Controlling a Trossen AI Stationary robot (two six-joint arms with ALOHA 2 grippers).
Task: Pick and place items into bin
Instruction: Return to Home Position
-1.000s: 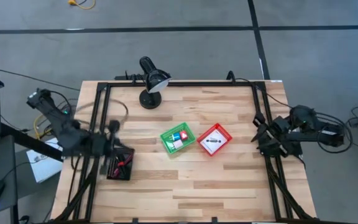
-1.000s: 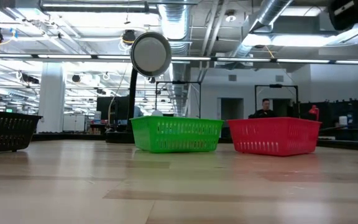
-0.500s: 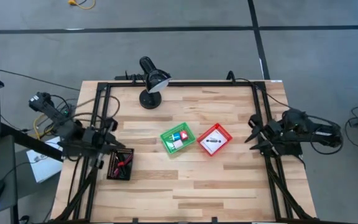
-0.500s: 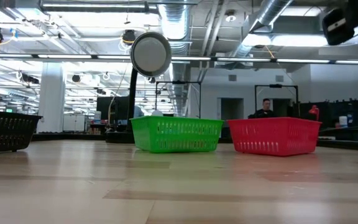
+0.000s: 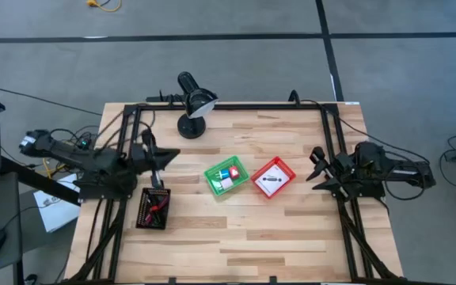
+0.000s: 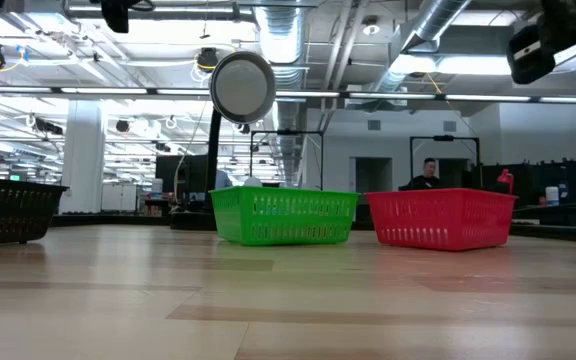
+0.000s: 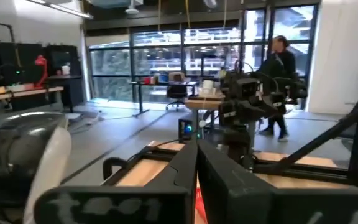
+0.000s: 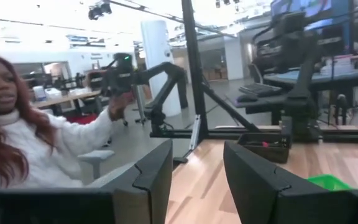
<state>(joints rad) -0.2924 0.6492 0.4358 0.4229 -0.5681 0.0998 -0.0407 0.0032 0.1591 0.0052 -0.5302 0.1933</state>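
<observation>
My left gripper (image 5: 167,153) (image 7: 196,155) hangs shut and empty above the table's left part, just beyond the black basket (image 5: 153,208). That basket holds a maroon cord and a black-and-red tool (image 5: 157,207). My right gripper (image 5: 313,163) (image 8: 197,168) is open and empty near the right edge, right of the red basket (image 5: 273,177). A white card with a black mark (image 5: 270,181) lies in the red basket. The green basket (image 5: 226,176) holds a blue cube (image 5: 224,172), a red block (image 5: 235,172) and a pale piece (image 5: 226,184).
A round lamp (image 5: 192,111) (image 6: 243,87) stands near the far edge. A black frame (image 5: 228,107) runs along the table's far, left and right sides. Bare wood (image 5: 236,237) stretches along the near side. A person in a white sweater (image 8: 42,137) sits beyond the table's near side.
My left gripper has moved from above the black basket toward the far edge and has swung to point toward the table's right. My right gripper has come a little way in from the right edge toward the red basket. The baskets have stayed in place.
</observation>
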